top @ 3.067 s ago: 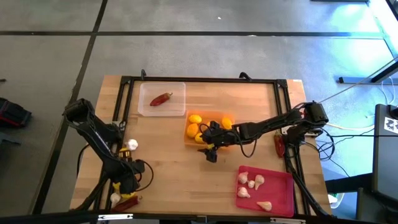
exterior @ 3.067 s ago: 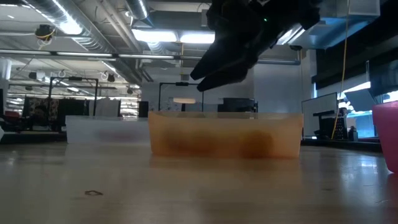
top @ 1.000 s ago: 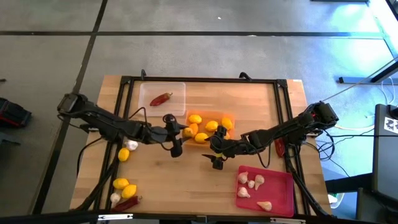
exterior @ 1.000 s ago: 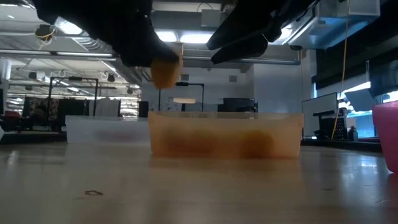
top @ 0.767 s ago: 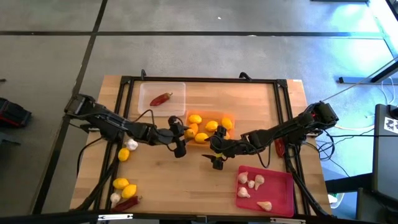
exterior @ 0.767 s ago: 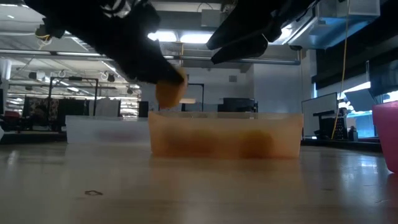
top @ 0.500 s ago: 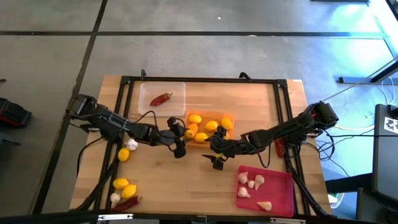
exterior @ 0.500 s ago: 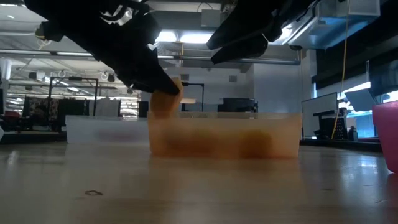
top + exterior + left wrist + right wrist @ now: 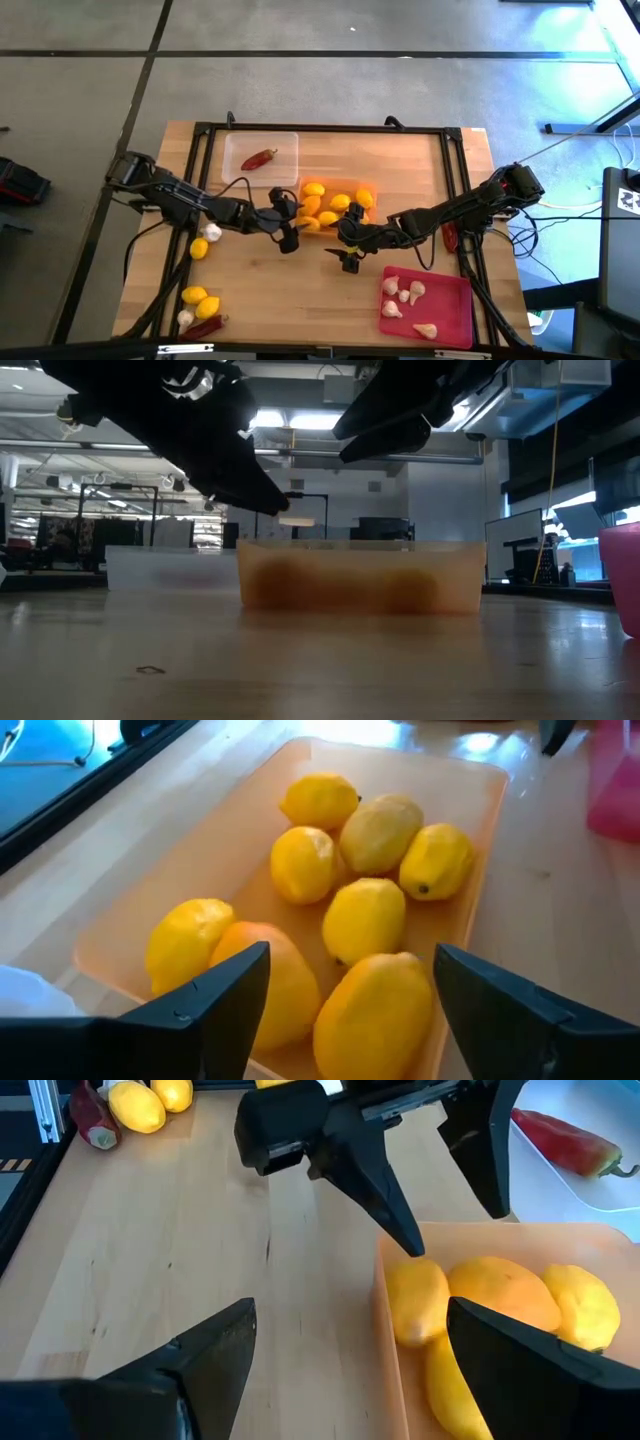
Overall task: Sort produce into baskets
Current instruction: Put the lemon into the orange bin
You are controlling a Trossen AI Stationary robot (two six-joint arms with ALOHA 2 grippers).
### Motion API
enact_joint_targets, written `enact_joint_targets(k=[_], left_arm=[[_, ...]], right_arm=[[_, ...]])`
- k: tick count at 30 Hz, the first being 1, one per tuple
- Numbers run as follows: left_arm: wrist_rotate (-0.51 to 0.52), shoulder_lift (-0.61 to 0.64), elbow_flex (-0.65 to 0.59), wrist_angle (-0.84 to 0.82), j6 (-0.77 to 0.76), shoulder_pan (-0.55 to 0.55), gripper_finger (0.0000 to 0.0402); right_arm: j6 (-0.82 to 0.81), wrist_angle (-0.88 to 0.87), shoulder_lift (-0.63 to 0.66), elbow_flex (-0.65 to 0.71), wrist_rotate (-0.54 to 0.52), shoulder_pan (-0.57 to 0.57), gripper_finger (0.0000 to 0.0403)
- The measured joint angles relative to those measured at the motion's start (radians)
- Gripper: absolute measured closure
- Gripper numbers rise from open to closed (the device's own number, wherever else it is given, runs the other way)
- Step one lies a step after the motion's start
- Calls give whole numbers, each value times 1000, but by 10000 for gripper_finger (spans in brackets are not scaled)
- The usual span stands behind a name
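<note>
My left gripper point(image 9: 287, 232) hangs at the near-left edge of the orange tray point(image 9: 371, 189), fingers spread wide with nothing between them; past my fingertips point(image 9: 225, 985) I count eight lemons point(image 9: 365, 915) lying loose in that tray, the nearest one cut off by the frame edge. My right gripper point(image 9: 345, 256) waits just in front of the same tray over bare table point(image 9: 280, 290), also gaping and empty.

From table height the tray point(image 9: 360, 575) is a cloudy wall and the lemons inside are only dim blobs (I could not count them from there). The clear tray point(image 9: 290, 172) holds one chili pepper point(image 9: 259, 159); the red-pink tray point(image 9: 455, 310) holds garlic bulbs point(image 9: 405, 294). More lemons point(image 9: 198, 300), garlic and a chili point(image 9: 205, 326) sit at the table's left edge, partly hidden by my left arm's cables. Another chili point(image 9: 449, 235) lies half under my right arm. No writing is legible anywhere.
</note>
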State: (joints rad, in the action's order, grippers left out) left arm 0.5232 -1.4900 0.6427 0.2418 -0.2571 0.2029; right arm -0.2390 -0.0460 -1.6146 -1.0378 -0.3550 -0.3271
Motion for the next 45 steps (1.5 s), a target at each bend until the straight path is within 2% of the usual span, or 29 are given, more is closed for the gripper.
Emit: enact_joint_targets(k=[5,10,14,21,30,39,45], left_arm=[[0,45,30,-75,33,19,119],[0,125,95,-288,32,78,119],[-1,189,150,-496,-43,147,119],[-6,266,178,-801,-338,271,119],[-124,270,178,-1143,-795,382,118],[-172,264,178,-1478,-1153,385,118],[-247,231,149,-1516,-1208,356,118]], right_arm=[[0,0,0,0,0,0,84],[0,-1,0,0,0,0,84],[0,-1,0,0,0,0,84],[0,0,0,0,0,0,84],[1,0,0,0,0,0,84],[1,0,0,0,0,0,84],[1,0,1,0,-1,0,84]])
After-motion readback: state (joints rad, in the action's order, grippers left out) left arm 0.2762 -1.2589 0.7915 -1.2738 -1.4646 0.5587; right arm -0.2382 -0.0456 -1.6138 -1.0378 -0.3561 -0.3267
